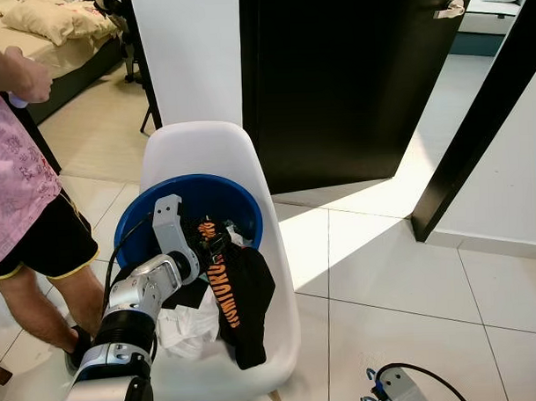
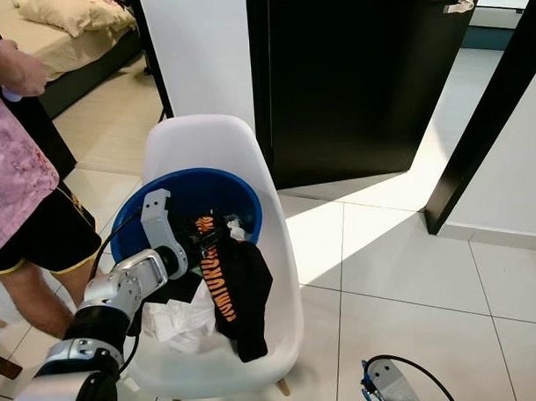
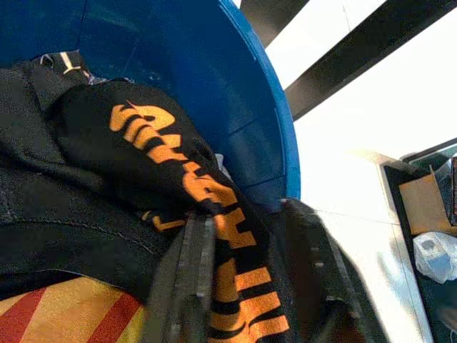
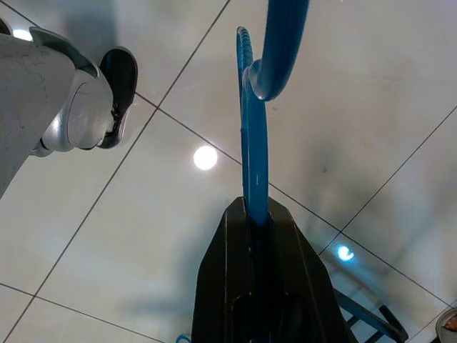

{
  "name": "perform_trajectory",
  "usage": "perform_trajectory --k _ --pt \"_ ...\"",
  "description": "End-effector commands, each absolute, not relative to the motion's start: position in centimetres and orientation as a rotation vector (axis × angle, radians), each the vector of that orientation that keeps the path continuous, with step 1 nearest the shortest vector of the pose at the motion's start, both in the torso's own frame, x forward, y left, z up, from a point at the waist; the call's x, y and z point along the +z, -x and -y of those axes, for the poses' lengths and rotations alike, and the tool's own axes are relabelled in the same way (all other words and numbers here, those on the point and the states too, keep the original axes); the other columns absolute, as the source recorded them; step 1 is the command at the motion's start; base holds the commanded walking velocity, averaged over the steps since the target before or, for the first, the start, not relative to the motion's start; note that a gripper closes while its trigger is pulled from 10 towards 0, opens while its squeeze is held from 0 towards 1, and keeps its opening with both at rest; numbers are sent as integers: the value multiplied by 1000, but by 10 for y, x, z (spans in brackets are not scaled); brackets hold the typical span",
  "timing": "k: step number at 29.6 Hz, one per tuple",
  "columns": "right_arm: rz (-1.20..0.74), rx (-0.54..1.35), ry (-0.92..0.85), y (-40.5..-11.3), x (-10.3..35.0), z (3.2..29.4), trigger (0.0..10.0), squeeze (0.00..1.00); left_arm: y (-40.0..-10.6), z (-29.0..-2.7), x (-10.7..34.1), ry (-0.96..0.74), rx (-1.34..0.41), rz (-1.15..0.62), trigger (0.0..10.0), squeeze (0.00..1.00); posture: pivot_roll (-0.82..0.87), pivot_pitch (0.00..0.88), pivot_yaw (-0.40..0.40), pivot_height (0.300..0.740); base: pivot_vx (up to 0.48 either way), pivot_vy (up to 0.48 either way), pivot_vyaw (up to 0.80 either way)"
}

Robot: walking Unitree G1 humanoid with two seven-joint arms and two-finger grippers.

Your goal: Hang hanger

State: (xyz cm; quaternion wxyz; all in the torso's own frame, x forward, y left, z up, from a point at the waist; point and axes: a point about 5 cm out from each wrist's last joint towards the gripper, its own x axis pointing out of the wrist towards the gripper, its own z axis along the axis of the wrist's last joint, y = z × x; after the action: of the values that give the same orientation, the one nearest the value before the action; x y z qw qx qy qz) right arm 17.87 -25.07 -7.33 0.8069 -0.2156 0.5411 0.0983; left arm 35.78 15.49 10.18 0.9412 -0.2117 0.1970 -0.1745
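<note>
A blue plastic hanger (image 4: 251, 128) is clamped between the fingers of my right gripper (image 4: 255, 211), held low over the tiled floor; that arm's wrist (image 1: 402, 388) shows at the bottom right. My left gripper (image 1: 210, 242) reaches into a blue laundry basket (image 1: 242, 201) standing on a white chair (image 1: 195, 141). It is open around a black shirt with orange lettering (image 1: 240, 294), which drapes out over the basket's rim. In the left wrist view the shirt (image 3: 143, 136) runs between the two fingers (image 3: 193, 271).
A person in a pink shirt and black shorts (image 1: 17, 200) stands close at the chair's left. White cloth (image 1: 189, 326) lies on the seat. An open black door (image 1: 334, 84) and a black door frame (image 1: 477, 132) stand behind. A bed (image 1: 51, 28) is far left.
</note>
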Motion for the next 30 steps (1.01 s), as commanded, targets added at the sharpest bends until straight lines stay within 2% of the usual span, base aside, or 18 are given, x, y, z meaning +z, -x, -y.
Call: perform_trajectory --k 1,7,10,12,13,15,16,17,19,22,27,30 --pt "-1156 210 458 -177 -74 252 10000 0 -358 -157 99 434 -354 -411 0 0 -120 112 -28 740 0 0 0" --pt "-1152 210 464 -179 -73 251 10000 0 -362 -167 106 385 -309 -361 0 0 -120 95 -29 740 0 0 0" --pt "-1150 209 465 -180 -73 251 10000 0 -368 -179 123 296 -250 -278 0 0 -117 87 -29 740 0 0 0" --pt "-1149 210 466 -181 -72 251 10000 0 -376 -196 151 186 -148 -162 0 0 -112 81 -28 740 0 0 0" --pt "-1149 210 466 -181 -72 251 10000 0 -376 -196 151 186 -148 -162 0 0 -112 81 -28 740 0 0 0" --pt "-1146 212 468 -182 -72 250 10000 0 -379 -219 203 -2 -17 21 0 0 -99 67 -27 740 0 0 0" --pt "-1146 212 468 -182 -72 250 10000 0 -379 -219 203 -2 -17 21 0 0 -99 67 -27 740 0 0 0" --pt "-1145 213 469 -182 -72 250 10000 0 -378 -225 223 -60 23 90 0 0 -99 67 -27 740 0 0 0" --pt "-1145 214 470 -182 -72 250 10000 0 -376 -228 240 -101 49 141 0 0 -90 58 -26 740 0 0 0" --pt "-1145 214 470 -182 -72 250 10000 0 -376 -228 240 -101 49 141 0 0 -90 58 -26 740 0 0 0" --pt "-1138 216 467 -186 -71 247 10000 0 -360 -237 285 -188 128 267 0 0 -86 44 -21 740 0 0 0" --pt "-1137 215 466 -187 -71 247 10000 0 -357 -239 292 -191 134 284 0 0 -84 44 -22 740 0 0 0"
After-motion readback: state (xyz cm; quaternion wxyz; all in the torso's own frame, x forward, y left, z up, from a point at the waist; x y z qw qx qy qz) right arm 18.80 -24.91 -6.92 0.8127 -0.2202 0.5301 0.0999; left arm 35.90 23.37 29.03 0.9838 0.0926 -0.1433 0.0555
